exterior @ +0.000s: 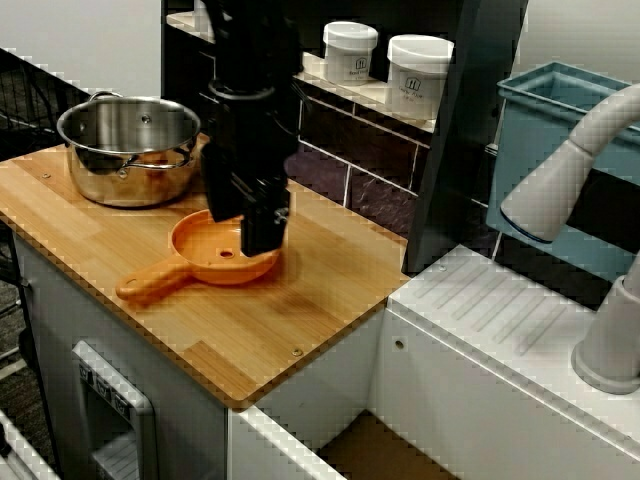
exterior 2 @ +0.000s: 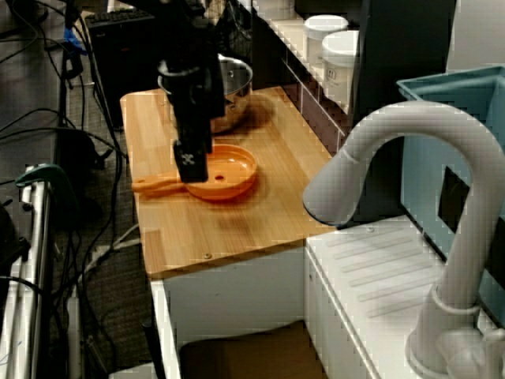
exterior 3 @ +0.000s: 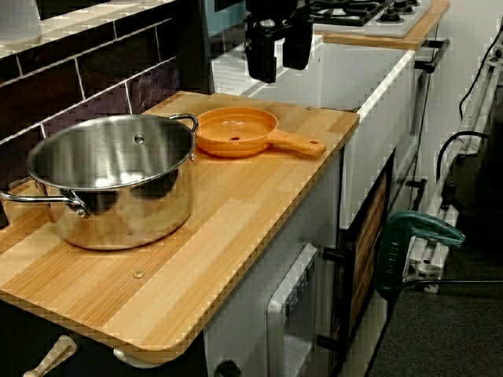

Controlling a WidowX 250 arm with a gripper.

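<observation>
My black gripper (exterior 3: 279, 69) hangs above the orange pan (exterior 3: 236, 129), well clear of it in the view from the pot's end. Its two fingers (exterior 3: 260, 59) stand apart with nothing between them, so it is open. In the front view the gripper (exterior: 256, 228) hides the pan's far rim, and the pan (exterior: 215, 258) lies flat on the wooden counter (exterior: 300, 320) with its handle (exterior: 150, 285) pointing to the front left. In the view past the faucet the gripper (exterior 2: 192, 167) covers the pan's (exterior 2: 230, 172) left side. A steel pot (exterior: 130, 150) stands just behind the pan.
Two white jars (exterior: 350, 50) (exterior: 418, 75) sit on the shelf behind the counter. A grey faucet (exterior 2: 394, 158) arches over the white sink surround (exterior: 500, 320), and a blue bin (exterior: 540, 130) stands beyond. A stove (exterior 3: 354, 12) is past the sink, and a green clamp (exterior 3: 409, 236) is on a metal rail above the floor.
</observation>
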